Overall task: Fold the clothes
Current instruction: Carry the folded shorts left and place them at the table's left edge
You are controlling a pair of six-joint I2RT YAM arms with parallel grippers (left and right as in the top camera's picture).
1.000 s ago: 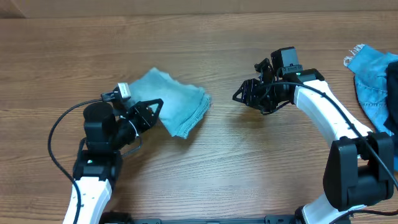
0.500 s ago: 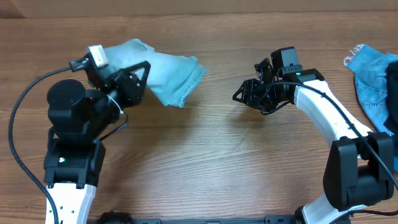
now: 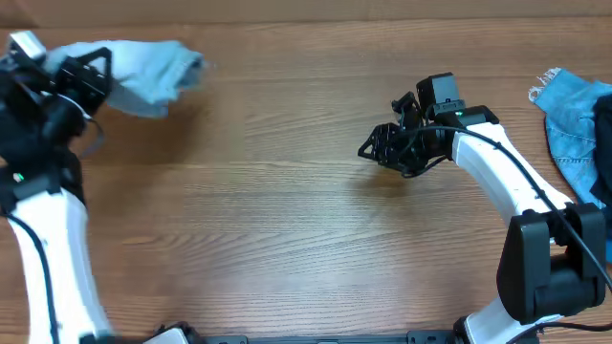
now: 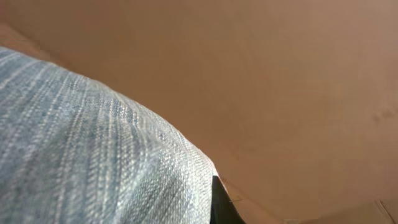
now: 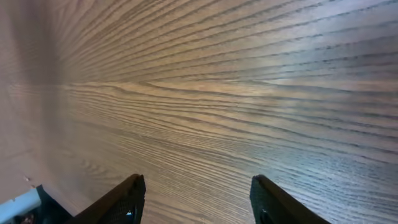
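Well, up in the upper left of the overhead view the left gripper point(image 3: 103, 73) is clamped on a pale blue garment point(image 3: 148, 65), a bundled piece of washed denim that sticks out to the right of the jaws and looks blurred at its far end. Whether it hangs above the wooden table point(image 3: 287, 220) or rests on it, I cannot tell from above. From the left wrist camera the same garment point(image 4: 81, 143) fills the lower left of the frame, its ribbed weave very close to the lens, with only a plain tan blur behind it and a dark sliver of the gripper at the bottom edge. Over toward the middle right of the overhead view the right gripper point(image 3: 368, 150) points left, low over bare wood, well apart from the pale garment. Its own camera shows the two dark fingers point(image 5: 124, 199) standing apart with nothing but wood grain between them. At the far right edge of the overhead view lies a heap of darker blue denim point(image 3: 572, 124) with a frayed white edge at its upper corner, near the right arm's base and untouched by either gripper.
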